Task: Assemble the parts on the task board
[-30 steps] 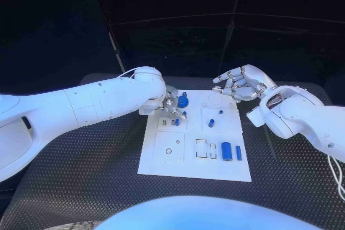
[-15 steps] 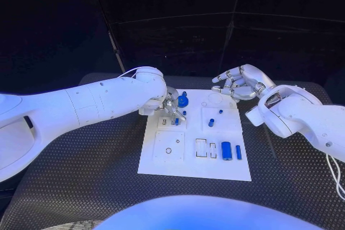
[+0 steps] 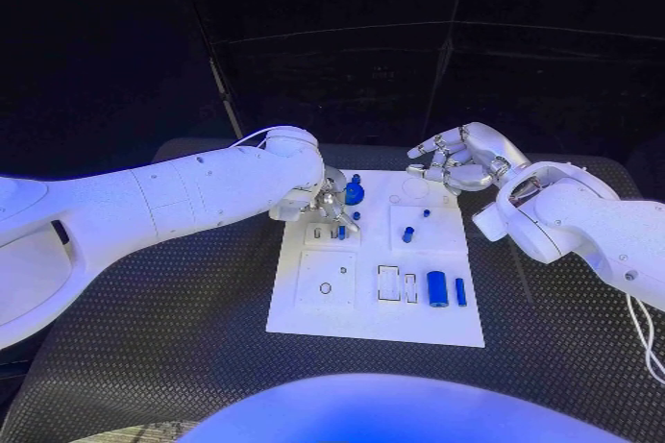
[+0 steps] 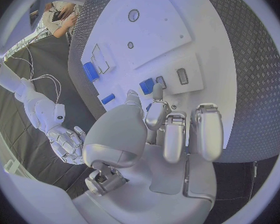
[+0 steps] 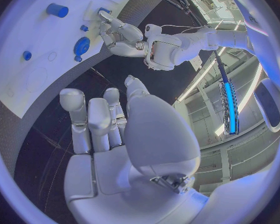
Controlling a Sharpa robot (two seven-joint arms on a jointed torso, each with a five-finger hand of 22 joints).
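The white task board [image 3: 322,313] lies mid-table. My left hand [image 3: 330,205] hangs low over its far left part. In the left wrist view its thumb and a fingertip [image 4: 157,90] pinch a small blue part [image 4: 147,86] that stands at the board beside a slot [image 4: 182,76]; the head view has that part [image 3: 341,233] just below the fingers. A round blue part [image 3: 354,191] sits behind the hand. My right hand [image 3: 457,162] is raised over the far right corner, fingers curled in, holding nothing. A blue peg [image 3: 407,235] and a blue cylinder [image 3: 436,289] rest on the board.
A slim blue part [image 3: 460,292] lies right of the cylinder, next to empty slots [image 3: 388,283]. A ring hole [image 3: 325,290] marks the near left plate. Black table [image 3: 153,347] surrounds the board. In the right wrist view the left hand [image 5: 118,35] is at the board edge [image 5: 28,79].
My right hand has stayed over the board's far edge. The left hand has stayed at the small blue part.
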